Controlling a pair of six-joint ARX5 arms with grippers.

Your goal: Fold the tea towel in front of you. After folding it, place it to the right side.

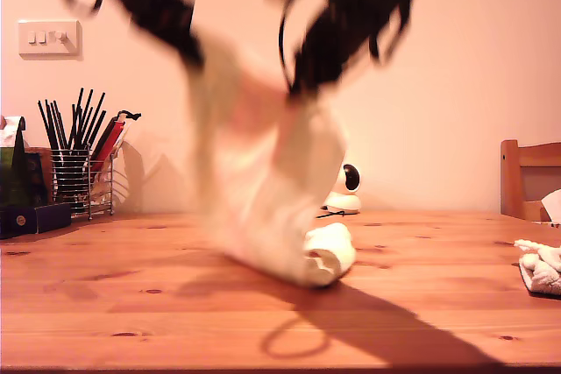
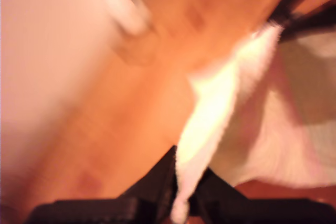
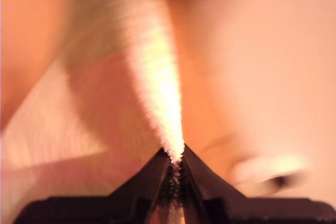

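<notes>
I am holding the tea towel (image 1: 276,208) up in the air with both grippers, one on each top corner. My first gripper (image 2: 181,192) is pinched tight on an edge of the cloth, and I can see the white edge squeezed between its two black jaws. My second gripper (image 3: 173,174) is pinched on the cloth too, with the fuzzy edge running right into the closed tips.

I hold it by two corners so the towel can hang down flat and open, not in a bunch. That makes it easier to lay one half over the other.

The top of the towel is high above the table (image 1: 131,304). The bottom of the towel is touching the table and is curled into a little roll there. The pictures are blurry, so I think my arms are moving, but I cannot tell which way.

The fold looks only just begun. The towel is in the middle of the table, in front of the small white camera (image 1: 346,188). Another white cloth (image 1: 539,269) lies on the table well apart from the towel, at the exterior view's right. The pen holder (image 1: 79,172) stands far from the towel at the exterior view's left, out of my way.
</notes>
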